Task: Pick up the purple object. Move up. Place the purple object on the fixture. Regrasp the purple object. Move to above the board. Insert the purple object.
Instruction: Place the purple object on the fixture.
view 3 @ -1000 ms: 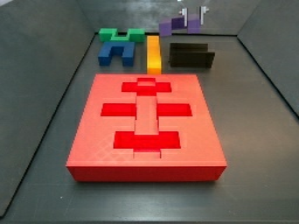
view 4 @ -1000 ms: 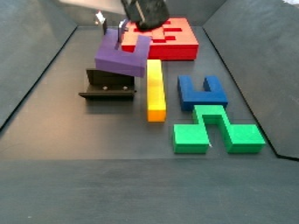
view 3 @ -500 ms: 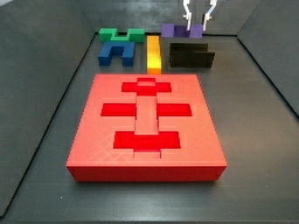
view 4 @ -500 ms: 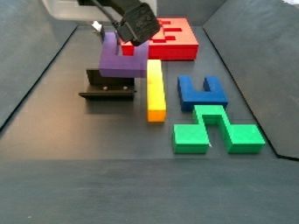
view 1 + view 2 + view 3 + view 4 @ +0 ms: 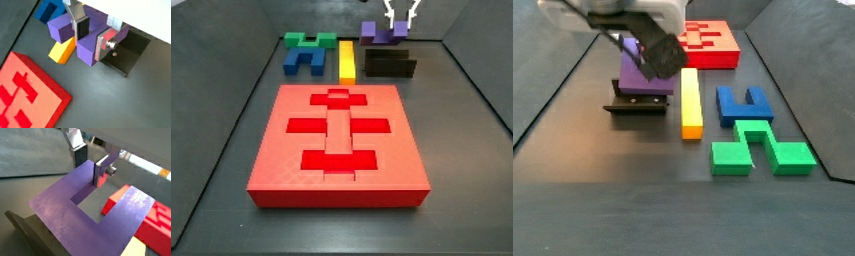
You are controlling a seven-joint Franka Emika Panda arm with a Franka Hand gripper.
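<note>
The purple object (image 5: 633,74) is a violet U-shaped block, held tilted near the top of the black fixture (image 5: 636,101). I cannot tell if it rests on it. My gripper (image 5: 655,52) is shut on one prong: one finger (image 5: 81,27) is in the notch and the other (image 5: 105,46) is on the prong's outer face. Both wrist views show the grip (image 5: 89,172) on the purple object (image 5: 67,213). In a side view the gripper (image 5: 400,24) holds the purple object (image 5: 374,33) just behind the fixture (image 5: 389,63). The red board (image 5: 338,140) lies apart from them.
A yellow bar (image 5: 691,100) lies right beside the fixture. A blue arch block (image 5: 743,102) and a green block (image 5: 760,148) lie past it. Grey walls enclose the floor. The board (image 5: 714,42) is beyond the fixture in this side view.
My gripper has turned and moved a little sideways with the purple object, near the top of the fixture. The other pieces have not moved.
</note>
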